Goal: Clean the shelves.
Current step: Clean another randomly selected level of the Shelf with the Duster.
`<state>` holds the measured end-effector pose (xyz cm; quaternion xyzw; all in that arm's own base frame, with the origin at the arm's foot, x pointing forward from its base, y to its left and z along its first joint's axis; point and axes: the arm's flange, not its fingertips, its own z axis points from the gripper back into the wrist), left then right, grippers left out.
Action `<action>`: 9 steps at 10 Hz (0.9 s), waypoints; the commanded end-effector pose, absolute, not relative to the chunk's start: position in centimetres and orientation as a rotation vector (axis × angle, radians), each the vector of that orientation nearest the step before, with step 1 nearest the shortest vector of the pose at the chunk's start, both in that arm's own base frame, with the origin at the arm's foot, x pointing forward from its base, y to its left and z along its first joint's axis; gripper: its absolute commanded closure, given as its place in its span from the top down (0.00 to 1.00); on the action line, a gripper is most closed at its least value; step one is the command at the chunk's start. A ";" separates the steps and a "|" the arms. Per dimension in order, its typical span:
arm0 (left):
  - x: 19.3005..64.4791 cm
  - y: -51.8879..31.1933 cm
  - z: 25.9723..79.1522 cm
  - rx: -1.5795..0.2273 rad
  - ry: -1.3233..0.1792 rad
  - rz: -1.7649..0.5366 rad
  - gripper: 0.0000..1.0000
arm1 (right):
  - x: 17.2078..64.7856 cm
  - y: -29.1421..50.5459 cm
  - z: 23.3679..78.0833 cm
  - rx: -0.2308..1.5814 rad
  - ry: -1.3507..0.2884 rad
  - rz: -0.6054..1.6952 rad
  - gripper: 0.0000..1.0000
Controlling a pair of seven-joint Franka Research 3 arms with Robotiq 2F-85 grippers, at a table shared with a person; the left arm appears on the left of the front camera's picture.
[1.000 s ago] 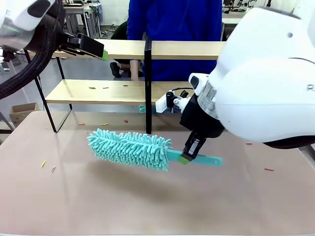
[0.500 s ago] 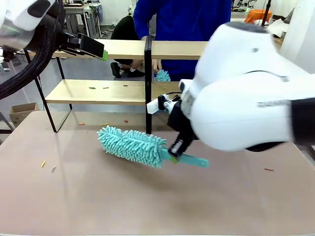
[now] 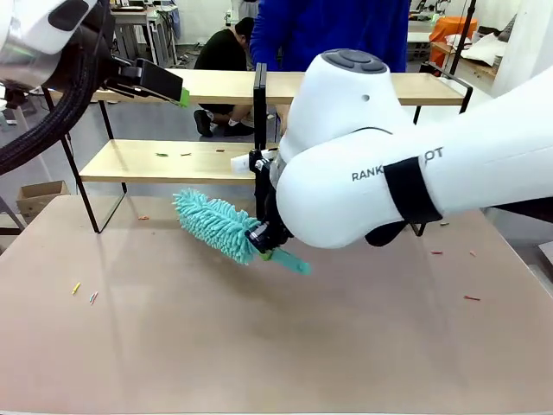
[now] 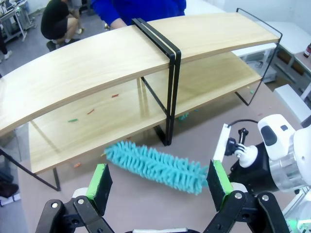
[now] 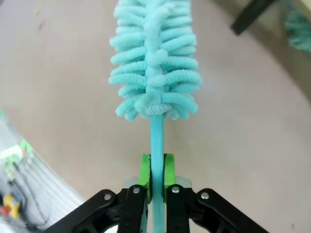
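Right gripper (image 5: 155, 170) clamped on duster (image 3: 216, 226) handle; head angles toward shelves' (image 3: 164, 161) lower board, left of centre post (image 3: 260, 147) (near, apparently not touching); left gripper (image 4: 159, 180) wide open.

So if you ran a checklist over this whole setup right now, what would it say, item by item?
Surface: beige-brown tabletop, carrying the shelves at its far side.
Job's things: two-tier wooden shelves on a black frame; turquoise duster, its head in front of the lower board.
Clutter: small coloured scraps on the lower board; more on the tabletop.
Tools: right tool shut on the duster's handle; left tool open, empty, hovering by the top board.
Cables: black cable bundle along the left arm.
Surroundings: person in a blue top behind the shelves; crouching person farther back.
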<state>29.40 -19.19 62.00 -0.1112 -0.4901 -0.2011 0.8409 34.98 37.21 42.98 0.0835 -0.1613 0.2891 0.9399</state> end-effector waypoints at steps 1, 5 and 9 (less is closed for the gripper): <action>29.3 -19.1 62.0 -0.235 -1.039 -0.423 1.00 | 36.0 39.7 42.3 0.110 -0.419 0.395 0.12; 29.3 -19.1 62.0 -0.235 -1.039 -0.423 1.00 | 37.9 42.1 40.2 0.122 -0.394 0.289 0.12; 29.3 -19.1 62.0 -0.235 -1.039 -0.423 1.00 | 39.0 44.0 38.4 0.122 -0.354 0.303 0.12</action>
